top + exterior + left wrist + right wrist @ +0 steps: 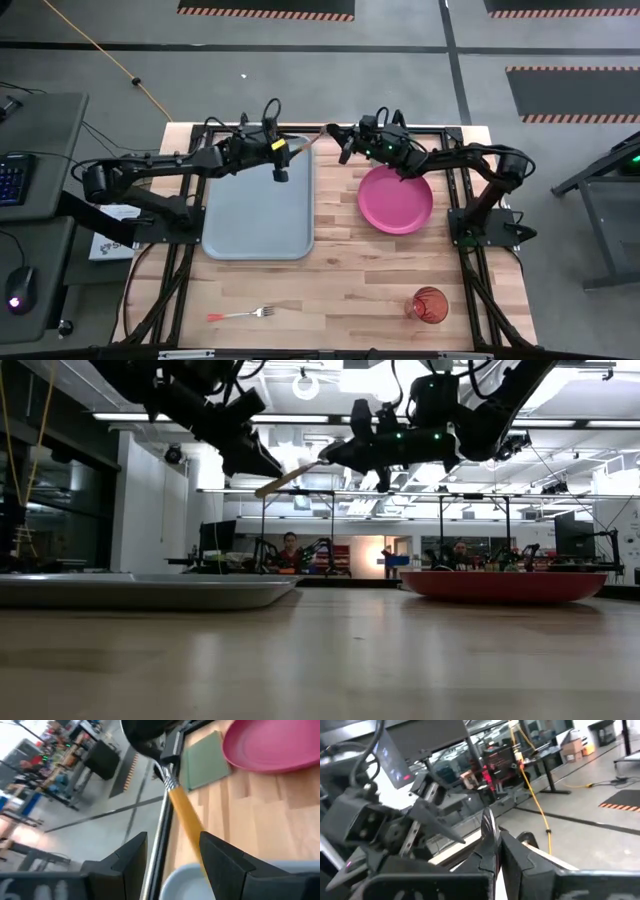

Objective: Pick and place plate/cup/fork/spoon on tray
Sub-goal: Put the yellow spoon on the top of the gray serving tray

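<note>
The spoon (312,140), silver bowl and orange-tan handle, is in the air above the tray's far right corner. My right gripper (338,133) is shut on its metal end. My left gripper (287,150) is open, with its fingers (222,857) on either side of the orange handle (185,817). I cannot tell whether they touch it. The blue-grey tray (258,210) lies left of centre. The pink plate (395,198) lies flat on the table to its right. The red-handled fork (242,314) and the red-orange cup (429,305) are near the front edge. My right gripper pinches the spoon's metal bowl end (488,826) between its two fingers, coming about level from the table's right side. The spoon is lifted clear of everything. Its handle (285,480) slants down toward the table's left, into the gap of my left gripper.
A flat green rectangle (205,762) lies on the wood by the plate's far side. Both arms meet over the table's far edge. Bare wood (340,280) lies between the tray, the plate and the front edge. People sit at benches in the room behind (290,550).
</note>
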Robot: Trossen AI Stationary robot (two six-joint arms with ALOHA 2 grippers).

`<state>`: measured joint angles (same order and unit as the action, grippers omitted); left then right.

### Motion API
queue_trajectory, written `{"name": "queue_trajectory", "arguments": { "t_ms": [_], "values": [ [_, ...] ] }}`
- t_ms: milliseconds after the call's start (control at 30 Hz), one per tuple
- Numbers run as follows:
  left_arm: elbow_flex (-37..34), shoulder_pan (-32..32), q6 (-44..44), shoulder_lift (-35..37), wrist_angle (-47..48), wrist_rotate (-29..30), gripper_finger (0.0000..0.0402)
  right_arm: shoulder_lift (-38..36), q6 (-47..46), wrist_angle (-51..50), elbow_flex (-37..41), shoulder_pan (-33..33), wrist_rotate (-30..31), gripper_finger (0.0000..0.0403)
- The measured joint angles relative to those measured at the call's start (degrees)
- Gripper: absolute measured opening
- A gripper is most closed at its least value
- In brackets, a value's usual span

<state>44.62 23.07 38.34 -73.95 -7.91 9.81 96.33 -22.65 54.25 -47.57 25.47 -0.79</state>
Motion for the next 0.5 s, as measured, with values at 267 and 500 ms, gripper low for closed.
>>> {"name": "queue_trajectory", "arguments": {
  "t_ms": [267, 500],
  "values": [
    [0.0, -3.0, -0.7, -0.2, -2.2, 3.7, 0.0173, 0.0, 1.9, -0.4, 0.0, 0.0, 5.9, 0.0000],
    [0.0, -3.7, -0.8, -2.6, -2.3, 8.5, 0.0173, 0.0, 1.6, 1.4, 0.0, -1.8, 5.7, 0.0000]
  ]
}}
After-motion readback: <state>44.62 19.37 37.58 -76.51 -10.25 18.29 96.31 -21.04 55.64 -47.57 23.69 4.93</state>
